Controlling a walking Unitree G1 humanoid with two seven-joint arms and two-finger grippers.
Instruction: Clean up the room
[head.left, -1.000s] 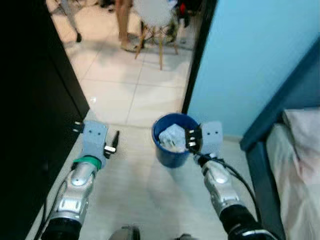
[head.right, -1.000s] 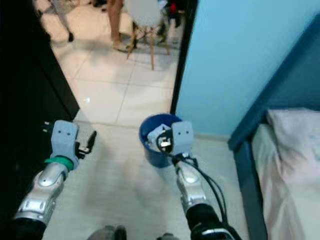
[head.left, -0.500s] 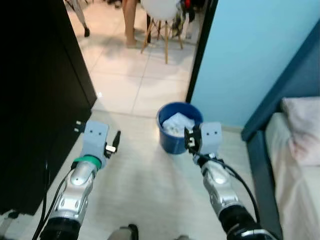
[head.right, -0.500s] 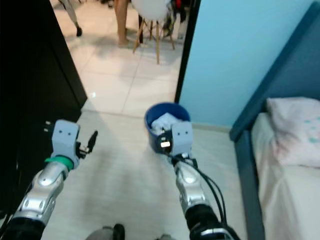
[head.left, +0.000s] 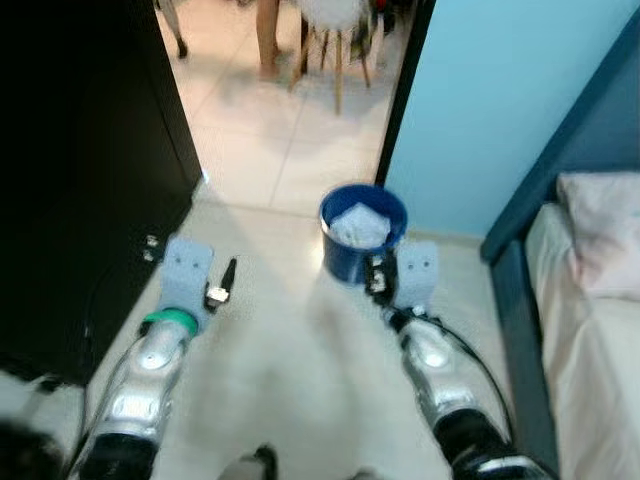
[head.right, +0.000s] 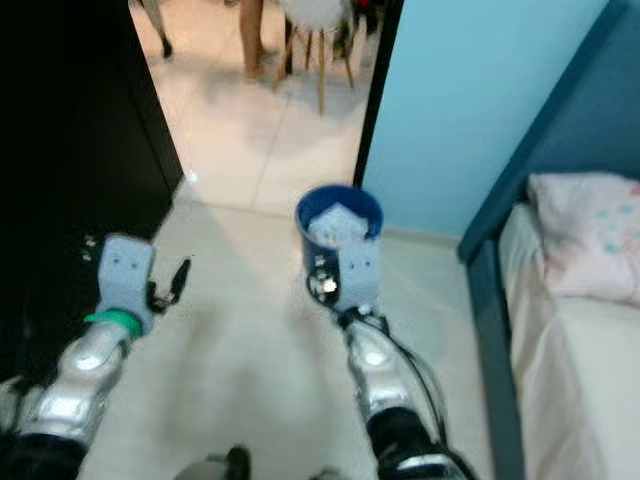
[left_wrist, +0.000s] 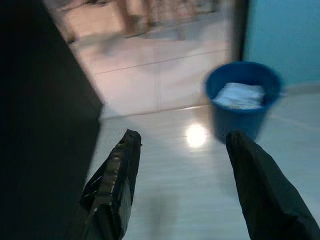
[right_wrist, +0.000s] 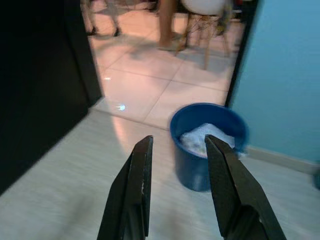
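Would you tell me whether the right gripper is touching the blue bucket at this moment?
Apart. In the right wrist view, bare floor separates the right gripper from the blue bucket, which stands ahead of its open fingers.

The head cameras look steeply down at the pale floor (head.left: 270, 370); both wrist cameras look low along it. All views share the blue bucket (head.left: 362, 232).

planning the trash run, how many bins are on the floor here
1: a round blue plastic bin with crumpled white paper inside, on the pale floor by the light blue wall near the doorway. Others may be hidden beyond the dark cabinet.
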